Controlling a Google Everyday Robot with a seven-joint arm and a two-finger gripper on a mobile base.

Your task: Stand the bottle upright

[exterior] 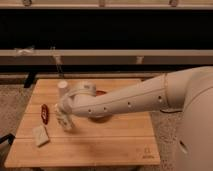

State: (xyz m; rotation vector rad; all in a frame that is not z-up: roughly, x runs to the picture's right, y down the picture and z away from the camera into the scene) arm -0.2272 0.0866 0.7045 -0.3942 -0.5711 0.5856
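My gripper (64,114) is at the left middle of the wooden table (115,145), at the end of the white arm that reaches in from the right. It is opening around the bottle (64,123), a small see-through bottle with a whitish label. The bottle is below the gripper, tilted a little off upright, with its lower end at or just above the table top. The top of the bottle is hidden inside the gripper.
A plain white cylinder (62,88) stands just behind the gripper. An orange dish (101,93) is mostly hidden under the arm. A dark red object (45,112) and a pale packet (40,135) lie to the left. A dark shelf wall runs behind the table.
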